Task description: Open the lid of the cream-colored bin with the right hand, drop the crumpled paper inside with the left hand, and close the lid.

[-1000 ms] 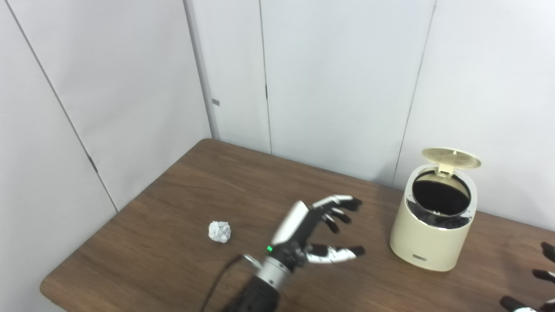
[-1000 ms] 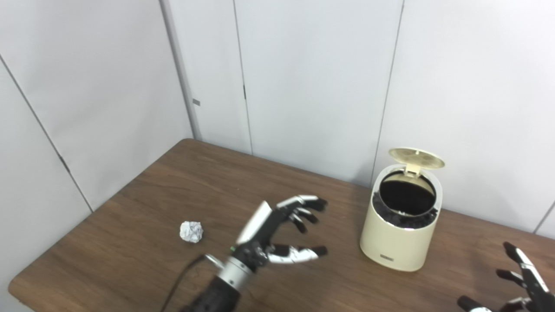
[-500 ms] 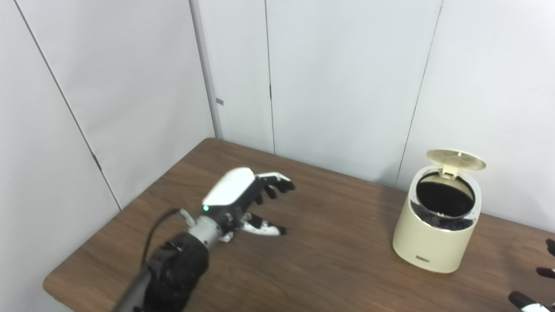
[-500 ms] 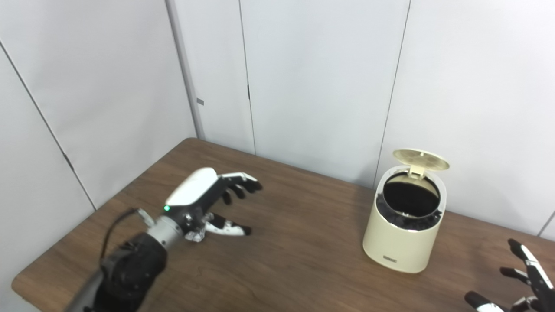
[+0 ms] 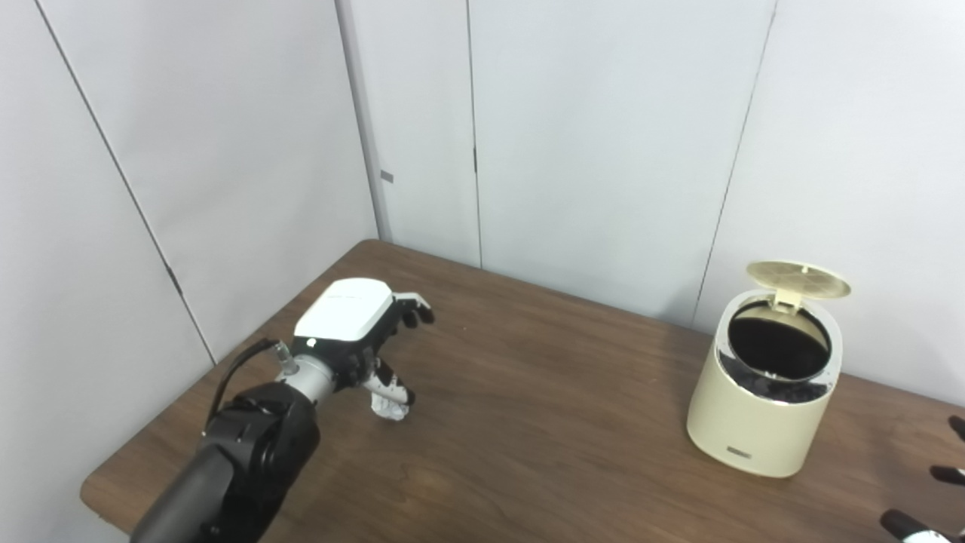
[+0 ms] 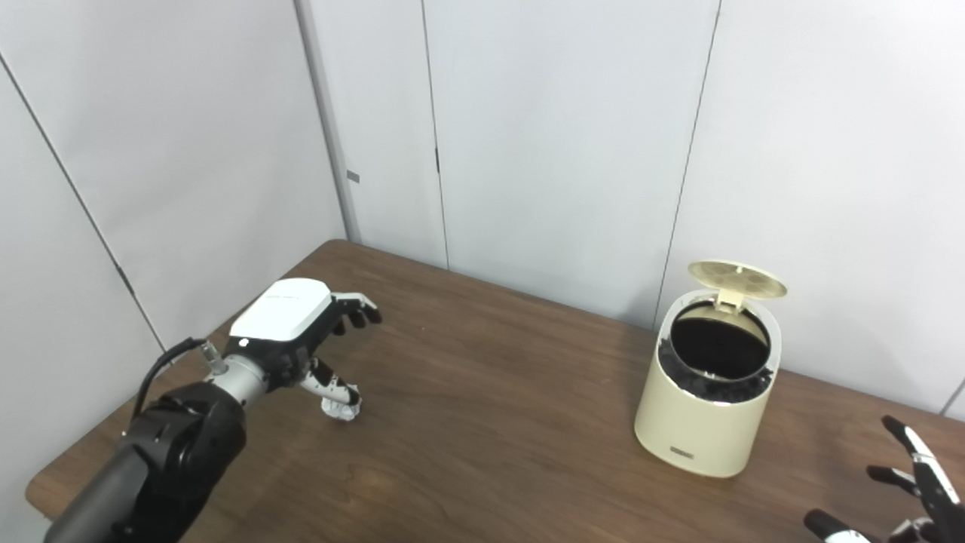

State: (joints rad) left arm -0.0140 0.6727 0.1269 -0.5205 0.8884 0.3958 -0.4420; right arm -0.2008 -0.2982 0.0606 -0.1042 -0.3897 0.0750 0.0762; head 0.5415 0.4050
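The cream-colored bin [image 5: 760, 422] stands at the right of the brown table [image 5: 543, 422], its round lid [image 5: 798, 276] tipped up at the back and a dark liner showing inside. The crumpled paper [image 5: 389, 408] lies at the left of the table, mostly hidden under my left hand [image 5: 354, 332]. That hand hovers palm down over the paper, fingers curled and apart, thumb touching the ball; it does not hold it. My right hand [image 6: 908, 498] rests open at the bottom right corner, fingers spread, well clear of the bin.
White wall panels [image 5: 603, 136] close off the table's back and left sides. The table's left corner edge [image 5: 94, 490] lies just below my left forearm. Bare wood stretches between the paper and the bin.
My left hand swung from the middle of the table leftward and turned palm down over the crumpled paper, lowering onto it. The camera drifted slightly. The right hand stayed low at the right.
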